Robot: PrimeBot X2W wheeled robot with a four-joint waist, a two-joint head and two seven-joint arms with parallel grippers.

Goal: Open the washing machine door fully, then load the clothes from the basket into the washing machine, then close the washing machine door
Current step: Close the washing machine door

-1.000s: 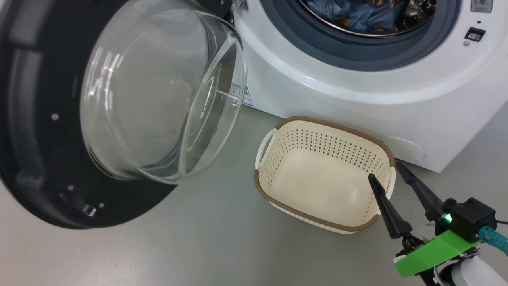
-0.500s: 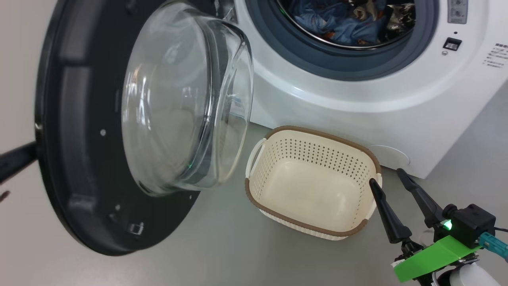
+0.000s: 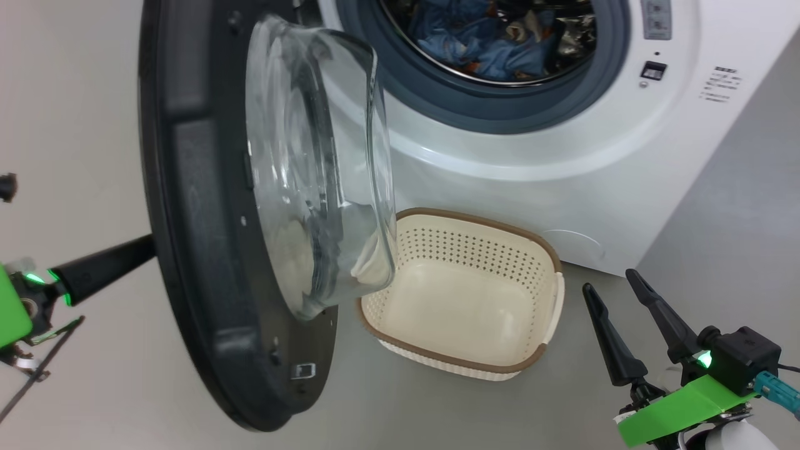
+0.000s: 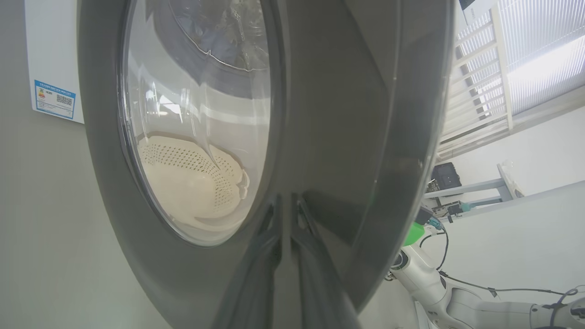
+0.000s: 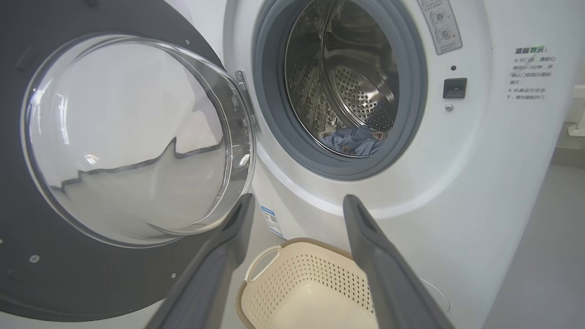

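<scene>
As door [image 3: 200, 187] stands edge-on, bowl [image 3: 312, 175] toward basket [image 3: 475, 249], left jaws together, right jaws apart

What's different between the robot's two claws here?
The left gripper is shut, fingers together; the right gripper is open, fingers spread. The left one's tips touch the outer face of the washing machine door; the right one hangs free beside the basket, holding nothing. Both have two long dark fingers.
</scene>
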